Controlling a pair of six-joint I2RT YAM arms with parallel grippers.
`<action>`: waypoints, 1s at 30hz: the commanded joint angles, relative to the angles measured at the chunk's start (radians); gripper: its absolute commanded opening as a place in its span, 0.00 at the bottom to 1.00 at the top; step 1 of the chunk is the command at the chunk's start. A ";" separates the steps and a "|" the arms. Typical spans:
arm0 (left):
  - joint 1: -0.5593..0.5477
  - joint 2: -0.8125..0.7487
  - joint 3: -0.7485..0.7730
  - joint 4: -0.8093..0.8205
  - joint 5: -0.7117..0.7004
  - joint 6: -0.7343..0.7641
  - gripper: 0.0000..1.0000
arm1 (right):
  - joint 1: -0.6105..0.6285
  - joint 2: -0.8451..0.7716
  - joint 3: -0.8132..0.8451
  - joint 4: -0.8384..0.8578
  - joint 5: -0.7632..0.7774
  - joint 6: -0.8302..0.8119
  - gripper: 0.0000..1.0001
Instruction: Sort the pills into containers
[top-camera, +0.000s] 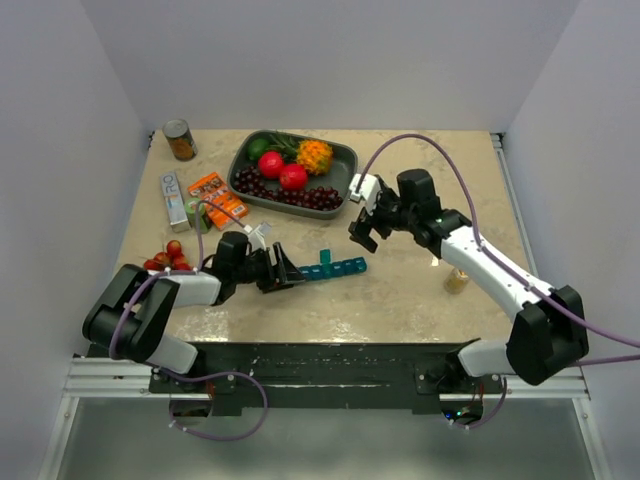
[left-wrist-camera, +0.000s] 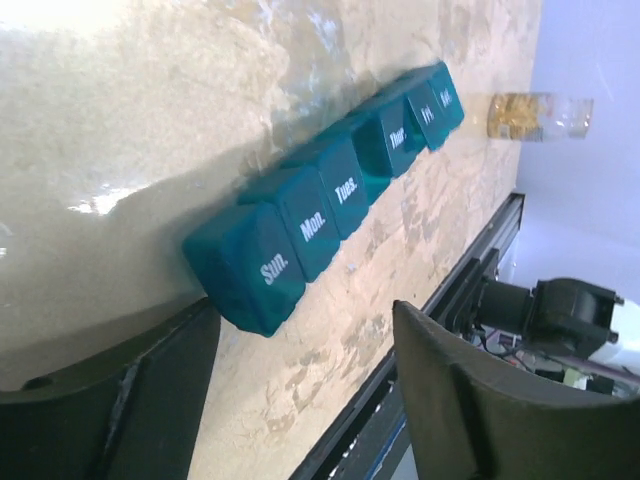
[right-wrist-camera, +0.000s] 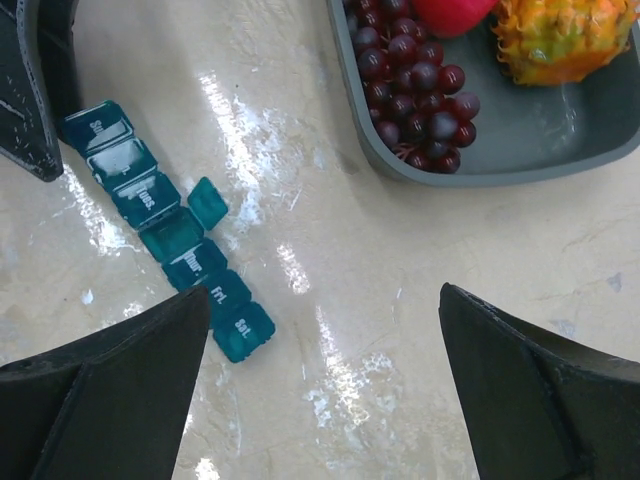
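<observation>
The containers (top-camera: 335, 267) are a teal strip of day-labelled compartments lying on the table, also in the left wrist view (left-wrist-camera: 330, 200) and the right wrist view (right-wrist-camera: 160, 215). One middle lid (right-wrist-camera: 208, 200) stands open. My left gripper (top-camera: 285, 272) is open, low at the strip's "Sun." end, which sits just ahead of its fingers (left-wrist-camera: 305, 400) and apart from them. My right gripper (top-camera: 365, 225) hovers open over bare table (right-wrist-camera: 325, 390), behind the strip's "Sat." end. No loose pills are in view.
A small clear bottle (top-camera: 457, 280) with tan contents stands on the right (left-wrist-camera: 535, 115). A dark grey fruit tray (top-camera: 347, 160) with grapes (right-wrist-camera: 415, 80) is at the back. A can (top-camera: 180, 140), two small boxes (top-camera: 175, 198) and red fruit (top-camera: 168, 258) are at the left.
</observation>
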 joint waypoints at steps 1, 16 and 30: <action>-0.002 -0.042 0.061 -0.120 -0.072 0.070 0.77 | -0.070 -0.042 -0.027 0.002 -0.107 0.000 0.99; -0.001 -0.393 0.238 -0.620 -0.339 0.320 0.82 | -0.186 -0.176 -0.132 0.103 -0.236 0.123 0.99; 0.004 -0.450 0.220 -0.545 -0.243 0.348 0.50 | -0.136 0.003 -0.170 0.120 -0.422 0.144 0.28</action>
